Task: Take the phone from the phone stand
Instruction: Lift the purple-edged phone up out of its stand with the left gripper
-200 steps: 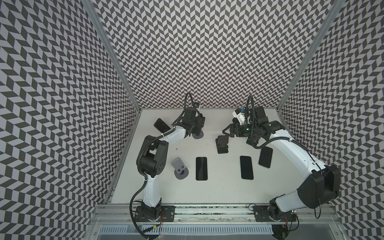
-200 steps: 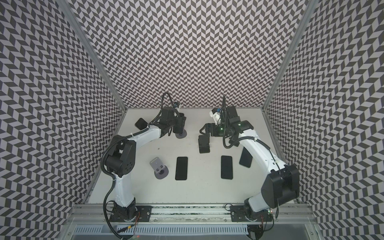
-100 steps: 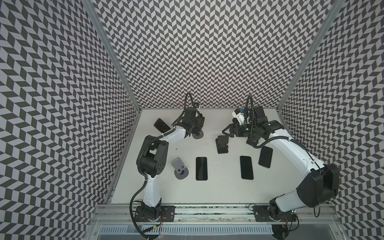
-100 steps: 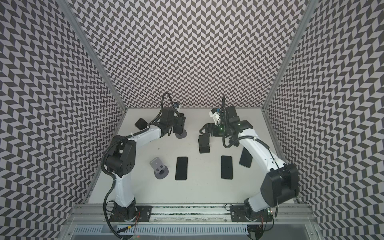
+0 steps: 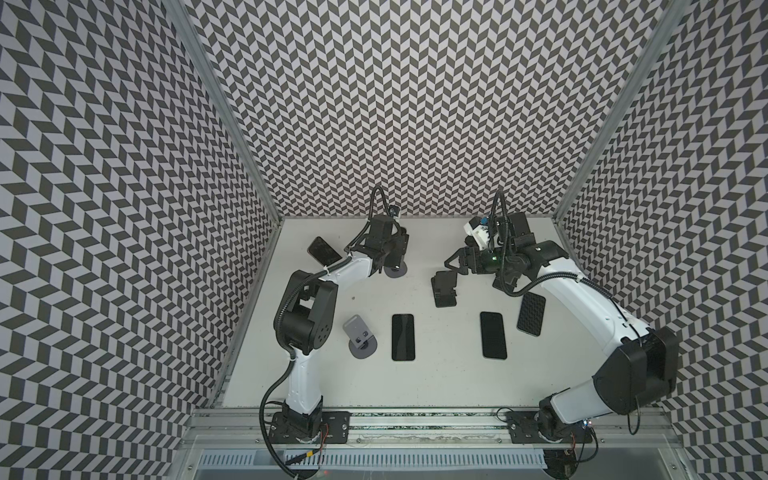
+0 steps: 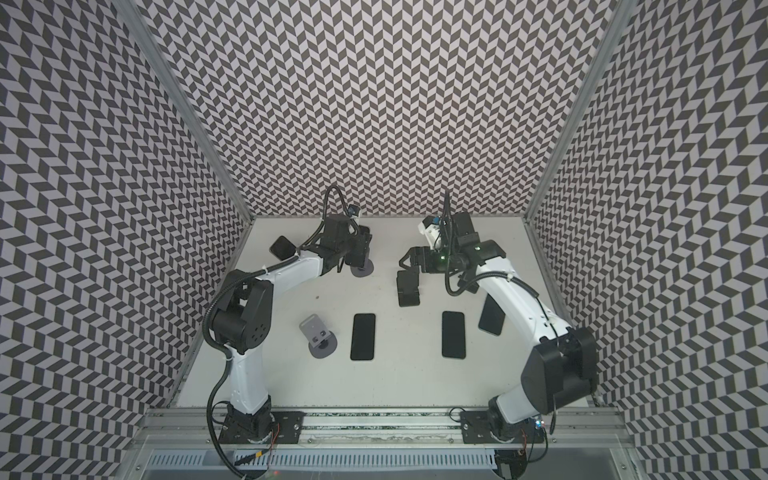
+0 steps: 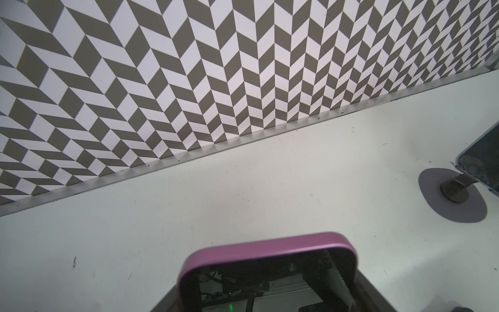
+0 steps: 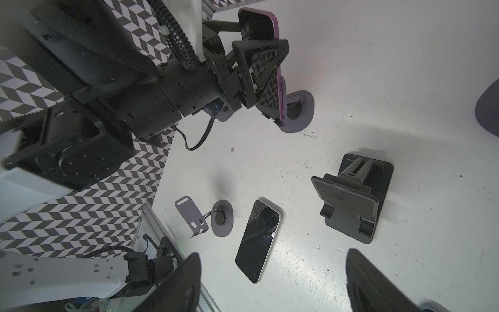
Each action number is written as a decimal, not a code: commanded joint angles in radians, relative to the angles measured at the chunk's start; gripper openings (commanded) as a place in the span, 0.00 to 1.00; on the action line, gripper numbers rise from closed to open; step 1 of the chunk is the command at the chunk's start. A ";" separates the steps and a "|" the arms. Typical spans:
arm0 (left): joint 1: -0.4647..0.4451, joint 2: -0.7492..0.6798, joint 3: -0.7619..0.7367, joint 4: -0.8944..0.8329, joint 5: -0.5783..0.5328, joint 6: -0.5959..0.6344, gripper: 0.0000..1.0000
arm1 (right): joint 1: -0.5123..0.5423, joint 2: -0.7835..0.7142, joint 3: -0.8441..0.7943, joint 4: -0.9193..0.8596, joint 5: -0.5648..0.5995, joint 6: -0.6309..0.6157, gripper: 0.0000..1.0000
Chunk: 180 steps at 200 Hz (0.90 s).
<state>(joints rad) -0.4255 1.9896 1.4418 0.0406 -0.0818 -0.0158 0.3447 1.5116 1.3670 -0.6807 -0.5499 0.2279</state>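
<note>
The phone (image 8: 279,78), dark-faced with a purple rim, stands on edge on a grey round-footed phone stand (image 8: 299,113) near the back wall. My left gripper (image 8: 275,62) is closing on it, a finger at each side. The phone's purple rim (image 7: 267,247) fills the near part of the left wrist view. In both top views the left gripper (image 5: 390,249) (image 6: 357,249) sits over the stand's foot (image 5: 394,271) (image 6: 362,271). My right gripper (image 5: 455,262) (image 6: 409,259) (image 8: 275,281) hangs open and empty above a black stand (image 5: 442,286).
Two dark phones (image 5: 403,336) (image 5: 493,340) and a patterned one (image 5: 531,312) lie flat on the white table. An empty grey stand (image 5: 359,336) sits front left. Another phone (image 5: 322,250) (image 7: 480,159) rests on a stand at the back left, close to the side wall.
The left gripper's jaws have started to close onto the purple-rimmed phone. The right arm has stayed where it was.
</note>
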 commanded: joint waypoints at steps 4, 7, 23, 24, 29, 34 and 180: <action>-0.003 -0.006 0.017 -0.002 -0.001 0.010 0.72 | 0.007 0.002 0.026 0.011 0.007 -0.012 0.82; -0.004 -0.006 0.017 -0.002 -0.001 0.010 0.72 | 0.008 0.001 0.026 0.010 0.008 -0.012 0.82; -0.004 -0.011 0.017 -0.002 -0.001 0.009 0.71 | 0.007 -0.001 0.024 0.012 0.008 -0.013 0.82; -0.004 -0.012 0.017 -0.001 -0.001 0.009 0.71 | 0.006 -0.001 0.024 0.011 0.008 -0.012 0.82; -0.003 -0.013 0.017 -0.002 0.000 0.008 0.71 | 0.007 -0.001 0.025 0.011 0.008 -0.012 0.82; -0.003 -0.014 0.016 -0.003 0.000 0.007 0.71 | 0.007 -0.001 0.025 0.012 0.008 -0.012 0.81; -0.003 -0.073 0.009 -0.002 0.027 -0.008 0.68 | 0.007 -0.017 0.025 0.012 0.011 -0.008 0.81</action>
<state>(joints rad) -0.4255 1.9762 1.4418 0.0242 -0.0734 -0.0196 0.3447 1.5116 1.3670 -0.6807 -0.5495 0.2283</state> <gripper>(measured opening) 0.709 0.816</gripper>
